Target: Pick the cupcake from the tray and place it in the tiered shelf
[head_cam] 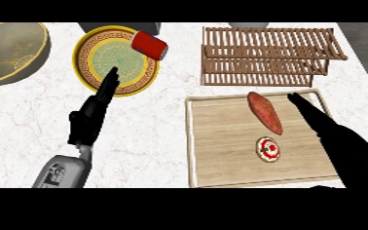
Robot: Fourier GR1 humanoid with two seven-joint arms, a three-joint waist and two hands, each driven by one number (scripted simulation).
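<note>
Your right hand (323, 126), fingers straight, lies over the wooden tray's (223, 170) right side, apart from the cupcake (268, 149) beside the sweet potato (265, 112). Left hand (93, 114), fingers extended, is over the yellow plate (115, 61). No writing is legible on the red can (150, 45). The tiered shelf (266, 56) stands behind the tray.

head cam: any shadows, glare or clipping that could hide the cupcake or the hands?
Head view: light is even, no glare and no strong shadows on the counter. The cupcake shows whole on the tray. The right hand is solid black with little surface detail and runs off the right edge. The left hand is fully in frame. The bowl is cut off at the left.
</note>
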